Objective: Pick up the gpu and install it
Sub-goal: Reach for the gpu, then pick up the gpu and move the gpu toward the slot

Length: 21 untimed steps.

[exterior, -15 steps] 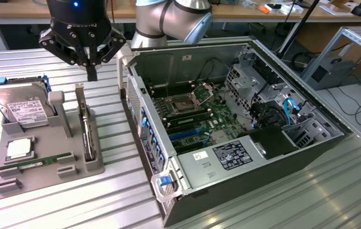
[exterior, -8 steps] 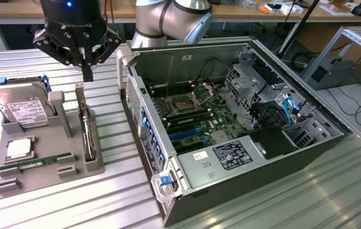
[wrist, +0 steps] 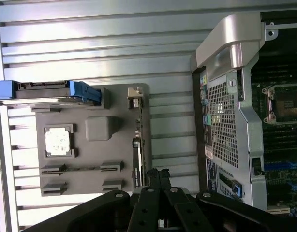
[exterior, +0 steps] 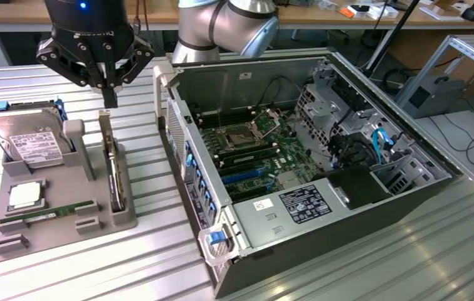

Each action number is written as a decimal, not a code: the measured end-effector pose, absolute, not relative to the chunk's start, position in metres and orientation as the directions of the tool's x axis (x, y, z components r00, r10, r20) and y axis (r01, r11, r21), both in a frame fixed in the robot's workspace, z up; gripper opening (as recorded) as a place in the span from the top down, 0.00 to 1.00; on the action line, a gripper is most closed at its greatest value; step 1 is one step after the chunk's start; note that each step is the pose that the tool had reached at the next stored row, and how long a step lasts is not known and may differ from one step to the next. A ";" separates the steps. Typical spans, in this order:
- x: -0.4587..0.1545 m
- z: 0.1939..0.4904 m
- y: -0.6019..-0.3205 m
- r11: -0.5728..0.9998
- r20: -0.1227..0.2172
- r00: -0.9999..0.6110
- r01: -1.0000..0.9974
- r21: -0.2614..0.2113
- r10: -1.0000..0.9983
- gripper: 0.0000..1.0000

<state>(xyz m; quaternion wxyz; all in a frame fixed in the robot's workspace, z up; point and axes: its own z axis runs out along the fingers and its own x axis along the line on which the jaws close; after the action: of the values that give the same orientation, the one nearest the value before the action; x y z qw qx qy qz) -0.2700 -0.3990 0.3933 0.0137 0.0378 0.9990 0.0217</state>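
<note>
The gpu (exterior: 114,172) stands on edge in a slot of the grey holder tray (exterior: 94,207), a slim dark card with a pale metal bracket at its far end. My gripper (exterior: 109,97) hangs just above that bracket end, fingers shut together and holding nothing, apart from the card. In the wrist view the gpu (wrist: 137,154) shows as a thin dark strip along the tray (wrist: 90,154), with my shut gripper (wrist: 157,173) over one end of it. The open computer case (exterior: 304,157) lies on its side at the exterior view's right, its motherboard (exterior: 258,144) exposed.
A silver hard drive (exterior: 28,141) in a blue frame stands at the tray's back. A CPU (exterior: 24,196) and a green RAM stick (exterior: 49,213) lie in the tray. The case's rear panel (wrist: 226,121) is close beside the tray. Everything rests on a ribbed metal table (exterior: 387,263).
</note>
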 end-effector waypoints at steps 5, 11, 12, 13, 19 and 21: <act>-0.279 0.393 -0.399 0.996 -0.026 -0.997 0.075 0.044 0.076 0.89; -0.282 0.393 -0.399 0.996 -0.026 -0.997 0.075 0.044 0.076 0.89; -0.282 0.393 -0.399 0.996 -0.026 -0.997 0.075 0.044 0.076 0.89; -0.282 0.393 -0.399 0.996 -0.026 -0.997 0.075 0.044 0.076 0.89; -0.282 0.393 -0.399 0.996 -0.026 -0.997 0.075 0.044 0.076 0.89; -0.282 0.393 -0.399 0.996 -0.026 -0.997 0.075 0.044 0.076 0.89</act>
<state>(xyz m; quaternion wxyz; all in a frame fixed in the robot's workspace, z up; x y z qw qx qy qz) -0.2821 -0.3990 0.3933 0.0137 0.0378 0.9990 0.0217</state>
